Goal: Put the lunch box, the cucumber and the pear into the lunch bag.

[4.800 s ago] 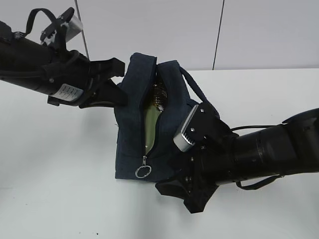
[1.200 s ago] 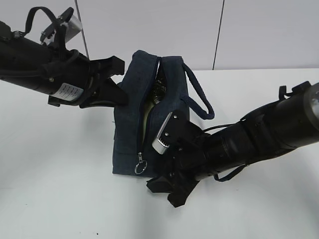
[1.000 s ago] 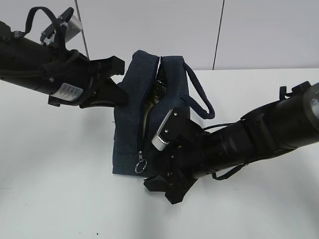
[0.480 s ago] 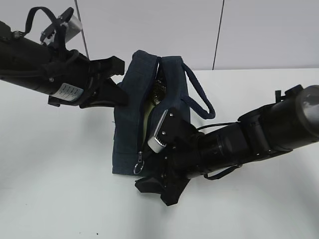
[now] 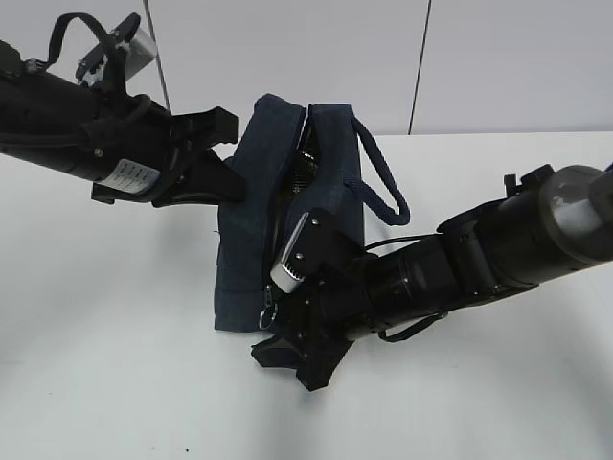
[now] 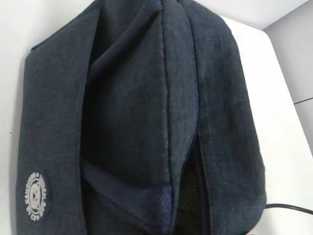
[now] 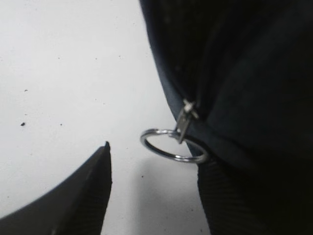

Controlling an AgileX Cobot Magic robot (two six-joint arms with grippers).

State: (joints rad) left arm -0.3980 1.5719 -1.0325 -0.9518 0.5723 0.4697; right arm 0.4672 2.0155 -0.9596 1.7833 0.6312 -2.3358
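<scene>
From the outside camera, the lunch bag (image 5: 287, 220) stands on the table (image 5: 115, 364); the left gripper (image 5: 215, 158) pinches its upper side fabric, and the right gripper (image 5: 292, 353) sits at its lower end. The left wrist camera shows mostly bag cloth. In the right wrist view, spread fingers (image 7: 83, 196) flank the ring pull (image 7: 173, 147), grasping nothing.

The right gripper (image 5: 292, 355) is sliding toward nine o'clock along the lunch bag's (image 5: 251, 230) near end, arriving beside the ring pull (image 5: 267, 311); the bag's zipper opening is narrowing, hiding the pale lining.
</scene>
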